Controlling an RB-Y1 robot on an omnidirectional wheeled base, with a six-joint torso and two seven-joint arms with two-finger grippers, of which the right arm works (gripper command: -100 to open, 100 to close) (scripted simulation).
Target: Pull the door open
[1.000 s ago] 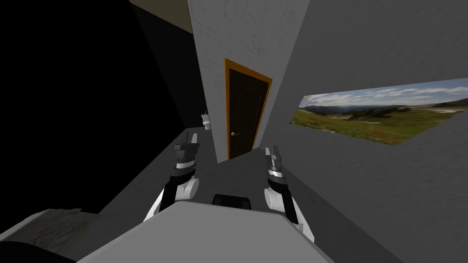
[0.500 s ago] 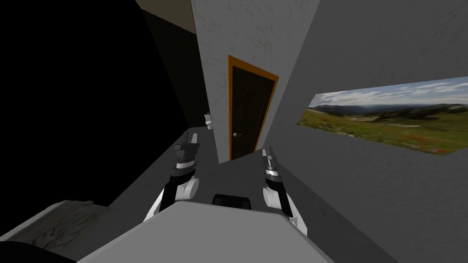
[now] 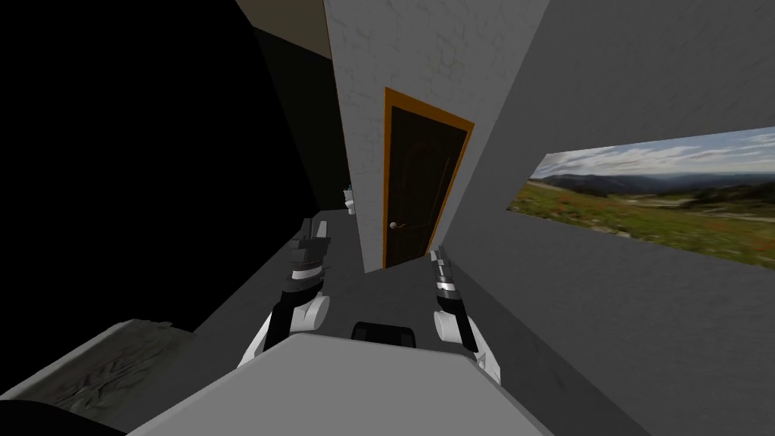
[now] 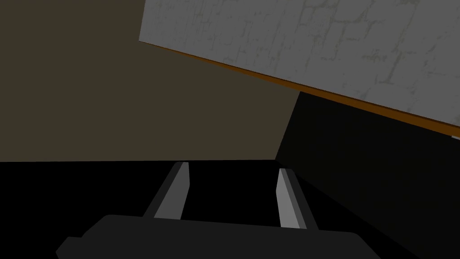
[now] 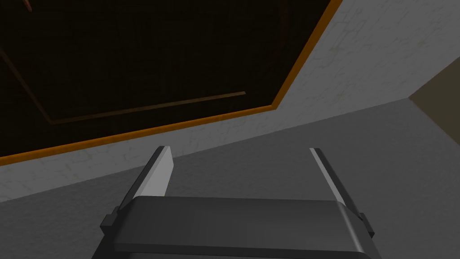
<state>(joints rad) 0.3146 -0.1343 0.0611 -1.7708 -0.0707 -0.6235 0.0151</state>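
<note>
In the head view, the dark brown door (image 3: pixel 421 182) stands ahead and a little to the right, set flush in an orange door frame (image 3: pixel 388 166) within a white wall (image 3: pixel 424 53) that has a faint cracked texture; it looks shut. A small silver handle (image 3: pixel 394 225) sits close to the door's left edge, in its lower half. Both arms reach forward over the grey floor (image 3: pixel 382 291), well apart from the door. The left hand (image 3: pixel 315 227) is left of the white wall's corner, beside a black area (image 3: pixel 136 151). The right hand (image 3: pixel 437 254) points toward the foot of the door, near where the white wall meets a grey wall (image 3: pixel 605 76) on the right. That grey wall carries a wide landscape (image 3: pixel 658 200) of green hills and clouded sky; window or picture, I cannot tell. A rumpled grey bed (image 3: pixel 98 363) shows at the lower left. In the left wrist view, the left hand (image 4: pixel 233 167) has its two fingers (image 4: pixel 173 198) apart with nothing between them. In the right wrist view, the right hand (image 5: pixel 240 149) is spread wide and empty. Beyond its fingers (image 5: pixel 157 175) lie a corner of the door (image 5: pixel 134 54), the orange door frame (image 5: pixel 188 120) and the white wall (image 5: pixel 359 58), none of them touched.
</note>
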